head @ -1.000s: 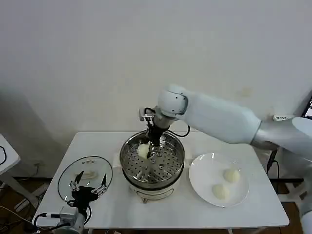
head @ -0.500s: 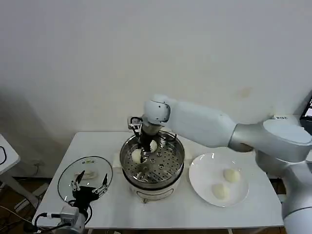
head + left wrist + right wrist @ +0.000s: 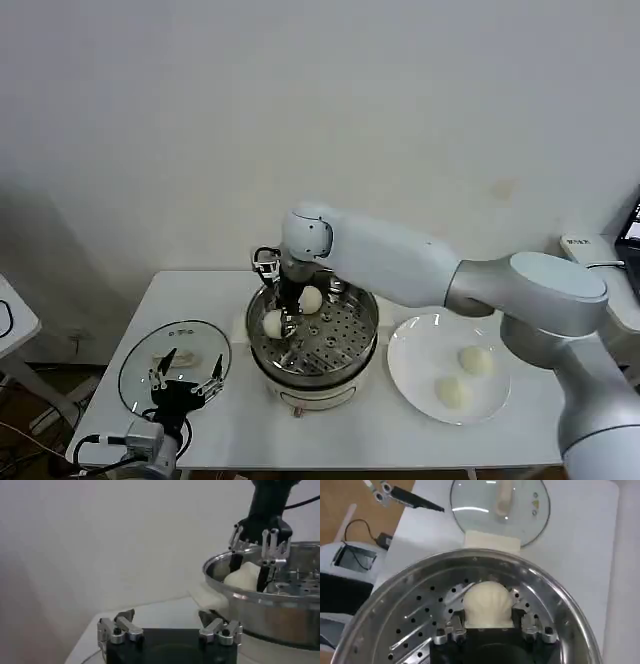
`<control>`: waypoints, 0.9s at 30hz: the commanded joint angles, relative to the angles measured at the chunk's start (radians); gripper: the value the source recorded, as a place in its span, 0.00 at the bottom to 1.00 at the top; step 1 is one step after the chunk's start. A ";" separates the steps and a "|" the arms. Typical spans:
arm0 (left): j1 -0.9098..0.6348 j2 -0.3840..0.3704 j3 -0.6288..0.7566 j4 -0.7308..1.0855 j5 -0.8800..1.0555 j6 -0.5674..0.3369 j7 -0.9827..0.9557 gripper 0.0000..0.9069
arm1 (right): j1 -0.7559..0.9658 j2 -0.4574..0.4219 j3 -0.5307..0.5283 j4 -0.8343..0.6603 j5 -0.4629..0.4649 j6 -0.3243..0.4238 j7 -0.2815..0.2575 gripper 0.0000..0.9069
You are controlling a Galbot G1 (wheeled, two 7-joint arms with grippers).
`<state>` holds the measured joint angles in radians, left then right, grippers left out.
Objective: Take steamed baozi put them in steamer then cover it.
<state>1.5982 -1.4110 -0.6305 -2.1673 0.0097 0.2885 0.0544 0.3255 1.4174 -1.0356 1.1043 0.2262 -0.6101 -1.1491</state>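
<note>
Head view: the right gripper [image 3: 281, 318] holds a bun [image 3: 273, 323] low inside the steamer [image 3: 340, 345], beside another bun [image 3: 311, 299]. Left wrist view: the left gripper [image 3: 169, 630] waits open, left of the steamer. Right wrist view: the fingers [image 3: 451, 631] clasp the bun; best to release gently onto the tray.

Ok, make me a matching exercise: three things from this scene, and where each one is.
Things:
1. glass lid
2. baozi in the right pincer
3. two loose baozi

Places:
A. white plate
B. inside the steamer, over its tray
C. flat on the table, by the left pincer

Pairs: 1-C, 2-B, 3-A
</note>
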 commanded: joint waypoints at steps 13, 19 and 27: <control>0.004 0.005 -0.006 -0.009 0.003 0.001 0.013 1.00 | 0.028 -0.122 0.046 0.127 0.053 -0.023 0.013 1.00; 0.015 0.016 -0.004 -0.014 0.019 -0.001 0.014 1.00 | 0.112 -0.381 0.053 0.345 0.110 -0.020 -0.004 1.00; 0.036 0.032 0.005 -0.016 0.036 -0.005 0.012 1.00 | 0.153 -0.759 0.096 0.559 0.062 0.062 -0.100 1.00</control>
<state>1.6227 -1.3914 -0.6254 -2.1844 0.0381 0.2853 0.0696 0.4287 1.0178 -0.9694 1.4389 0.2939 -0.5974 -1.1909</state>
